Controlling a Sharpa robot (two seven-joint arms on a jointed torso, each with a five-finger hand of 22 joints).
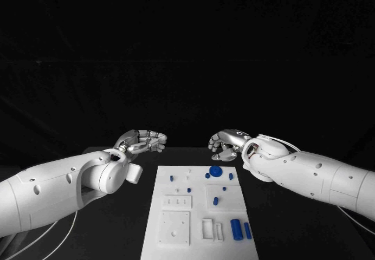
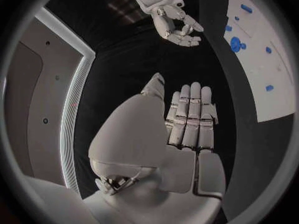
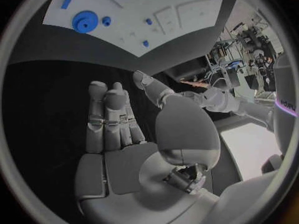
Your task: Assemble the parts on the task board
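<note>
The white task board (image 1: 199, 216) lies in the middle of the black table, running away from me. On its far end sits a blue gear (image 1: 215, 171) with a small blue piece (image 1: 232, 175) beside it. More blue parts lie further down: a peg (image 1: 215, 201) and two longer cylinders (image 1: 235, 226) near the front right. My left hand (image 1: 143, 142) hovers beyond the board's far left corner, fingers extended, holding nothing (image 2: 187, 119). My right hand (image 1: 229, 144) hovers beyond the far right corner, also holding nothing (image 3: 115, 129). The right wrist view shows the board (image 3: 156, 15) and gear (image 3: 84, 21).
White fixtures stand on the board: a square block (image 1: 176, 227), a slotted block (image 1: 177, 201) and a bracket (image 1: 211, 228). Bare black table surrounds the board on both sides. In the left wrist view the right hand (image 2: 174, 27) hangs beside the board (image 2: 261, 59).
</note>
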